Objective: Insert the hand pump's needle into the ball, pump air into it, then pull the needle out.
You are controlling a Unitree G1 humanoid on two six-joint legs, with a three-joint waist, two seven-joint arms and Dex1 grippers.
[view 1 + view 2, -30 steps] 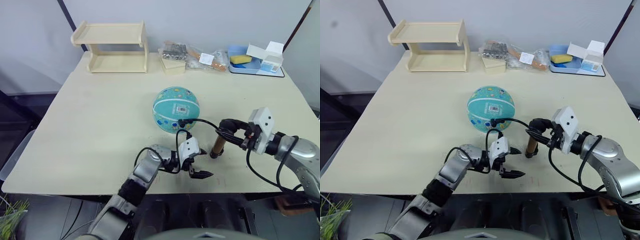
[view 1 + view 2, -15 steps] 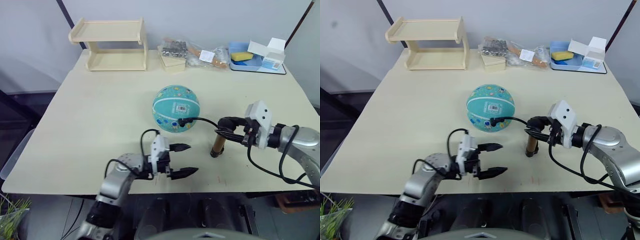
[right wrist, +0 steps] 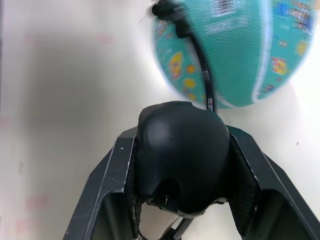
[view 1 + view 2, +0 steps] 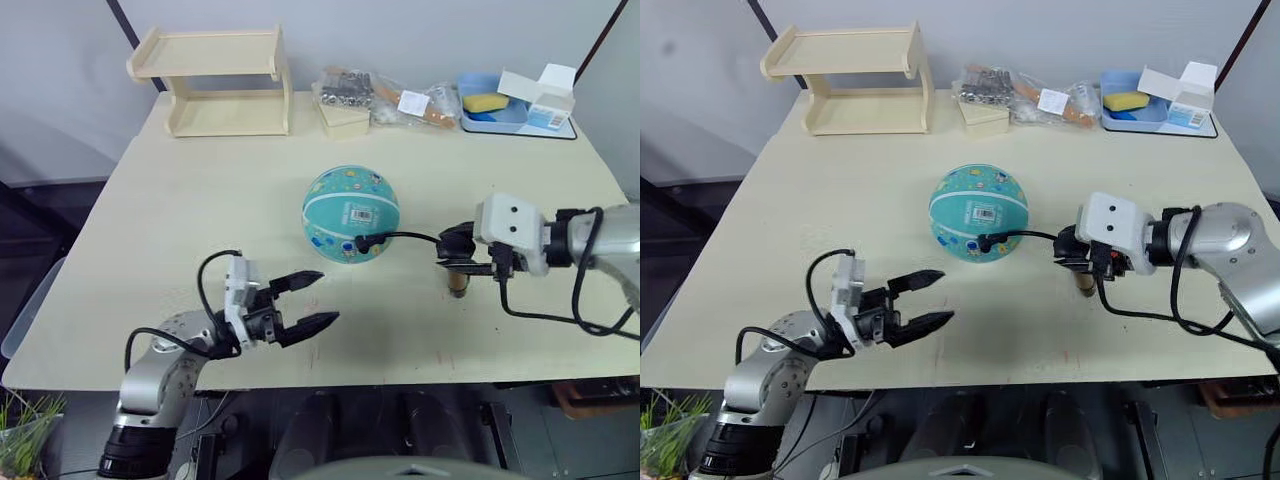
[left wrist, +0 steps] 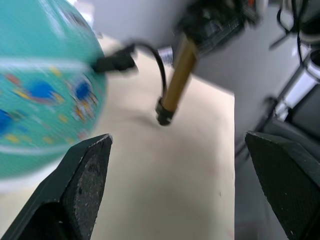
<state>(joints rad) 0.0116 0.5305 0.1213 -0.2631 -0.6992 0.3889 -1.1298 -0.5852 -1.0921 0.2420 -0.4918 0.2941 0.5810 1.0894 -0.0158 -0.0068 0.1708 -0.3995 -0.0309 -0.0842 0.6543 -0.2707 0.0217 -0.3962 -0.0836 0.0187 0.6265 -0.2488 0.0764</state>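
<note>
Head views: left gripper [image 4: 308, 303] hovering wide open over the worktop [image 4: 180, 230], holding nothing; right gripper [image 4: 1070, 250] clamping the hand pump [image 4: 1085, 283] beside the ball [image 4: 351, 214].
Wrist views: hose [image 3: 202, 65] reaching the ball; jaws gripping the pump's black cap.

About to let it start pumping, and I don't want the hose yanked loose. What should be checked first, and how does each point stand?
1. Hose tip seated at the ball: ok, the black connector sits against its lower front; the needle itself is hidden.
2. Right hand holds the hand pump: ok, shut on its black top cap.
3. Pump upright on the table: ok, base down, slightly tilted.
4. Left hand steadying the ball: not ok, open and apart from it, near the table's front edge.
5. Hose slack: ok, it arcs loosely.
6. Ball firmness: cannot tell.
</note>
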